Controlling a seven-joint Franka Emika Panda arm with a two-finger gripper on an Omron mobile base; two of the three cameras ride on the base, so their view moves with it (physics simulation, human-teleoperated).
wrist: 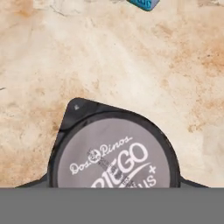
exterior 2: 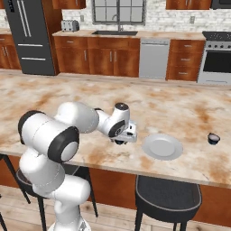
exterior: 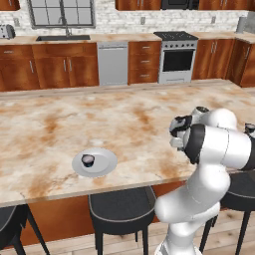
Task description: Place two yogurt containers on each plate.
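Left base view | plate (exterior: 105,160): one dark yogurt cup (exterior: 88,160) | claw (exterior 2: 121,140): state unclear

2 base cams behind arm, share island counter (exterior: 124,114), hand cam close, facing down

I note the bench (exterior: 60,124) as polished mottled stone; plate (exterior 2: 162,146) smooth, matt; yogurt cup (wrist: 113,153) lid printed grey foil.

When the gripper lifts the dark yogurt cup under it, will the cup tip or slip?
The yogurt cup looks squat with a wide flat lid, so it probably stays upright. It seems small, likely light. Its round smooth rim might slip between the fingers, and the corner tab could catch.
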